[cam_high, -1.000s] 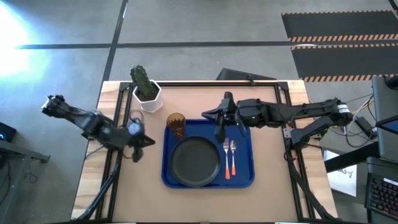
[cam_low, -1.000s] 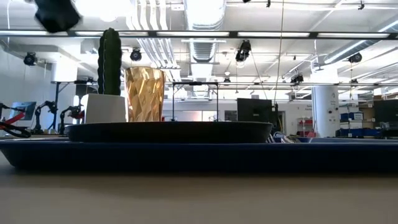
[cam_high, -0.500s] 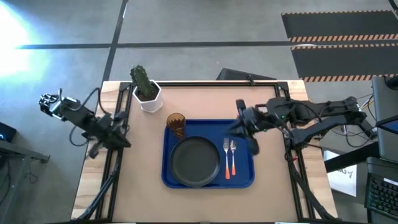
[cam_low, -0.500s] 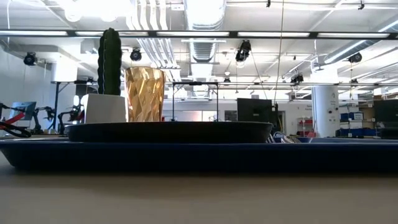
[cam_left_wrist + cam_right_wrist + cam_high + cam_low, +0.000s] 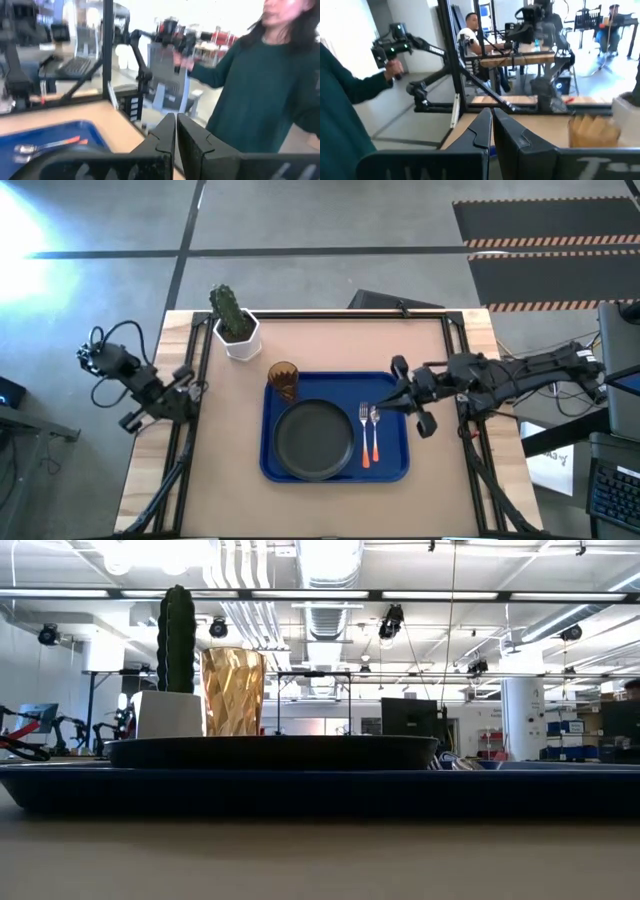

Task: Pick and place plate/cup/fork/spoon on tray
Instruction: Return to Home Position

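The blue tray (image 5: 392,465) lies in the middle of the table. On it rest the dark plate (image 5: 315,438), the amber cup (image 5: 284,380) at its far left corner, and the fork (image 5: 364,430) and spoon (image 5: 375,432) side by side right of the plate. My left gripper (image 5: 194,392) is shut and empty near the table's left edge. My right gripper (image 5: 393,402) is shut and empty above the tray's right rim, close to the spoon. The low view shows the tray (image 5: 320,790), plate (image 5: 270,752) and cup (image 5: 233,690), with no gripper.
A white pot with a green cactus (image 5: 235,330) stands at the table's far left, behind the cup. A person in a dark green top (image 5: 260,95) stands beyond the table's near side. Bare tabletop lies near and left of the tray.
My left gripper has drawn back from beside the tray toward the table's left edge. My right gripper has drawn back from over the tray's far part toward the table's right edge, to the tray's right rim. The tray and the things on it have kept still.
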`<state>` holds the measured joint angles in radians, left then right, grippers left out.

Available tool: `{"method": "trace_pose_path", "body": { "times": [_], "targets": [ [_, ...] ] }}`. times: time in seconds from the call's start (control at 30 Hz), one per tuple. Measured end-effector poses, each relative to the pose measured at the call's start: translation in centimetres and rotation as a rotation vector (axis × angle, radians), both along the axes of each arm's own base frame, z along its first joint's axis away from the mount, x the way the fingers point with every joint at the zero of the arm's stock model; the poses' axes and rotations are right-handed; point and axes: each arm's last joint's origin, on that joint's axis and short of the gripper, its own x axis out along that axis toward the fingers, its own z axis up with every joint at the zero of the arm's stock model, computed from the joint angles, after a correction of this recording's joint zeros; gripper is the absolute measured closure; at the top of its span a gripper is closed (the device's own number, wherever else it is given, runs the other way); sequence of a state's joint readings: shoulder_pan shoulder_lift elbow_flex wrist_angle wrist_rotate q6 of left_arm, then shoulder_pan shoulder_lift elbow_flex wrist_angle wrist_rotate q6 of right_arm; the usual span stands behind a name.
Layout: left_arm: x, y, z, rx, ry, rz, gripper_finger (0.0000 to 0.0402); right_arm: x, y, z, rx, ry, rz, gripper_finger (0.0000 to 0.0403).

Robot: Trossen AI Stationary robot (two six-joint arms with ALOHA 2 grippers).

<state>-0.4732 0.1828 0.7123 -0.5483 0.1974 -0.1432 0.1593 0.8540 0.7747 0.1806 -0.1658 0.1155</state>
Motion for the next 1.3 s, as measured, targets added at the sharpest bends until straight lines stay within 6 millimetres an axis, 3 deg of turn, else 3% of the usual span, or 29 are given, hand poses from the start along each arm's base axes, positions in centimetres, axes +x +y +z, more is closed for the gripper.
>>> {"method": "trace_pose_path", "body": {
  "times": [0.13,0.33,0.53,0.83,1.1,1.3],
  "targets": [
    [-0.4,0.2,-2.1,-0.027,-0.049,-0.002,0.0401,-1.5,-0.2,-3.6,0.086,-0.016,-0.003,0.0394],
    [-0.3,0.1,-4.4,-0.023,-0.043,-0.002,0.0401,-3.5,-0.7,-7.2,0.116,-0.058,-0.053,0.0394],
    [-0.1,0.0,-4.8,-0.016,-0.027,-0.002,0.0402,-6.0,-1.5,-10.6,0.174,-0.045,-0.159,0.0394],
    [-0.1,0.0,-5.1,-0.009,-0.001,-0.001,0.0402,-10.3,-2.2,-11.9,0.231,-0.262,-0.142,0.0394],
    [-0.1,0.1,-5.7,0.017,0.049,0.006,0.0402,-11.0,-2.3,-14.3,0.177,-0.183,-0.156,0.0394],
    [0.1,0.0,-6.0,0.027,0.054,0.033,0.0402,-11.4,-2.7,-14.7,0.115,-0.171,-0.269,0.0394]
  ]
}}
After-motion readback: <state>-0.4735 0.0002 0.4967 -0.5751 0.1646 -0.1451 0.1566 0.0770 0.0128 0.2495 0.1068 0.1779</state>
